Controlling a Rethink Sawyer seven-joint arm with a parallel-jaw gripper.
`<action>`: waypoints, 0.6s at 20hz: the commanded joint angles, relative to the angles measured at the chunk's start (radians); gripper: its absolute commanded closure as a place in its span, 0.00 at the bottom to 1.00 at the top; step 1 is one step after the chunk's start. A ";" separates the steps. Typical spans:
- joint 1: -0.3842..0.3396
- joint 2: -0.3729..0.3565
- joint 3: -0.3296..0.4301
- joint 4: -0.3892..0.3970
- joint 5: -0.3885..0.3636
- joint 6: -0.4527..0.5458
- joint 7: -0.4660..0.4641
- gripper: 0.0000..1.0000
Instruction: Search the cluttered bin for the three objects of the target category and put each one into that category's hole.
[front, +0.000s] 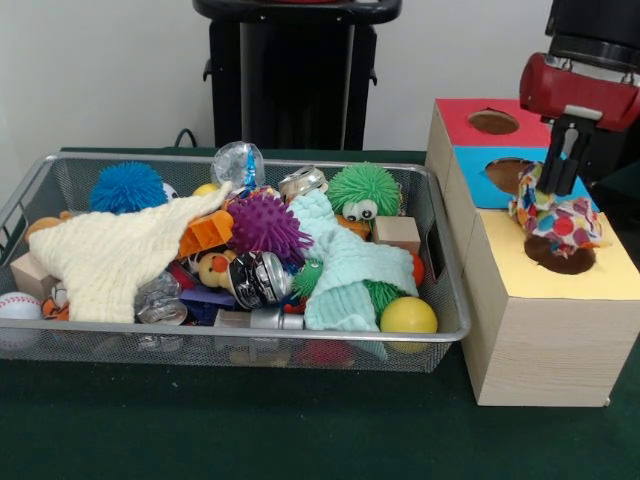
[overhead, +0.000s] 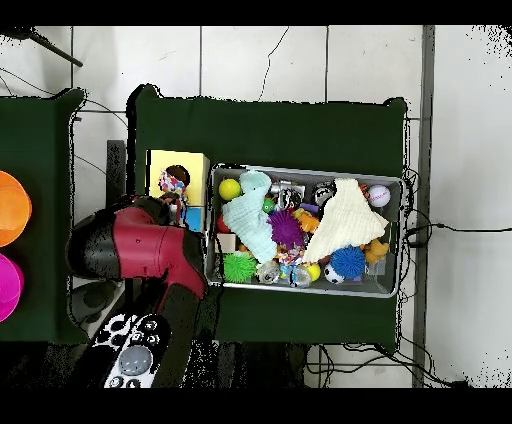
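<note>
Crumpled wad of matte cloth, spotted red, yellow, blue and white, sits at the rim of the round hole in the yellow-topped wooden box (front: 545, 325), its long axis roughly upright. The black gripper (front: 558, 172) of the red arm (overhead: 150, 245) has its fingers clenched on the wad's top. Bare yellow surface surrounds the hole. Left in the front view, just beside the box, stands the crowded silver wire-mesh bin (front: 440, 235).

a glossy red-shelled arm (overhead: 140, 250) with black joints ends in a dark, seemingly grey-fingered gripper (front: 562, 170).
</note>
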 joint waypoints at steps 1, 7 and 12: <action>-0.101 -0.026 0.170 0.109 -0.081 -0.017 0.041 1.00; -0.103 0.018 0.162 0.041 -0.126 -0.020 0.047 1.00; -0.115 -0.038 0.185 0.128 -0.163 -0.053 0.069 1.00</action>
